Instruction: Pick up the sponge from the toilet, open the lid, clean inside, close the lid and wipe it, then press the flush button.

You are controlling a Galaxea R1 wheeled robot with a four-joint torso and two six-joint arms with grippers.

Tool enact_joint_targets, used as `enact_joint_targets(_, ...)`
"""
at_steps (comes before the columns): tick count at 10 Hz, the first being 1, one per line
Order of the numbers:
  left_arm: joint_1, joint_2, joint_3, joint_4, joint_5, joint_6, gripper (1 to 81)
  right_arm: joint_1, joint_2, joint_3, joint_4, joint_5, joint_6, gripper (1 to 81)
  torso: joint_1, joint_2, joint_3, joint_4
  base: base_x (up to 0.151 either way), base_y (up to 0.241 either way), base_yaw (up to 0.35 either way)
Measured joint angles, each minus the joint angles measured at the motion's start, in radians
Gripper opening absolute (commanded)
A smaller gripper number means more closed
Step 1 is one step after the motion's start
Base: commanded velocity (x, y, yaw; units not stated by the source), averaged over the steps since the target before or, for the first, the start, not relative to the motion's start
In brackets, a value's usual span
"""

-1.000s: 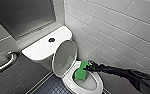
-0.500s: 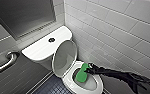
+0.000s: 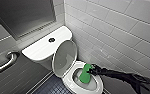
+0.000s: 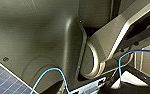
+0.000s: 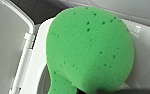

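The toilet bowl (image 3: 99, 83) opening is bounded by the raised lid (image 3: 64, 57) and the tiled wall (image 3: 116, 32), and partly occupied by the sponge (image 3: 84, 74).

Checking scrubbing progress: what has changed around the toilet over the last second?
Only the right gripper and its sponge visibly moved. The right gripper still holds the bright green sponge at the bowl of the white ceramic toilet, and the white oval lid stays raised.
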Motion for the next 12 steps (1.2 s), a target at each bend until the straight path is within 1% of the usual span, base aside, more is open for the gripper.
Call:
enact_joint_targets(2,0.001,0.003,0.000,0.000,-0.001,0.000,81.1,-0.006,-0.059,0.067,0.003,0.013,0.007,1.0,0.000,0.000,0.000,0.000,0.000,0.000,0.000)
enact_joint_targets(4,0.001,0.005,0.002,0.000,-0.004,0.000,81.1,-0.046,-0.117,0.119,0.006,0.052,0.022,1.0,0.000,0.000,0.000,0.000,0.000,0.000,0.000)
enact_joint_targets(6,0.001,0.004,0.006,0.000,-0.004,0.001,81.1,-0.083,-0.155,0.158,0.008,0.089,0.041,1.0,0.000,0.000,0.000,0.000,0.000,0.000,0.000)
enact_joint_targets(9,0.001,0.006,0.014,0.000,-0.004,0.008,81.1,-0.128,-0.228,0.262,0.009,0.142,0.083,1.0,0.000,0.000,0.000,0.000,0.000,0.000,0.000)
enact_joint_targets(12,0.000,0.017,0.015,0.000,-0.012,0.011,81.1,-0.170,-0.331,0.396,0.014,0.237,0.120,1.0,0.000,0.000,0.000,0.000,0.000,0.000,0.000)
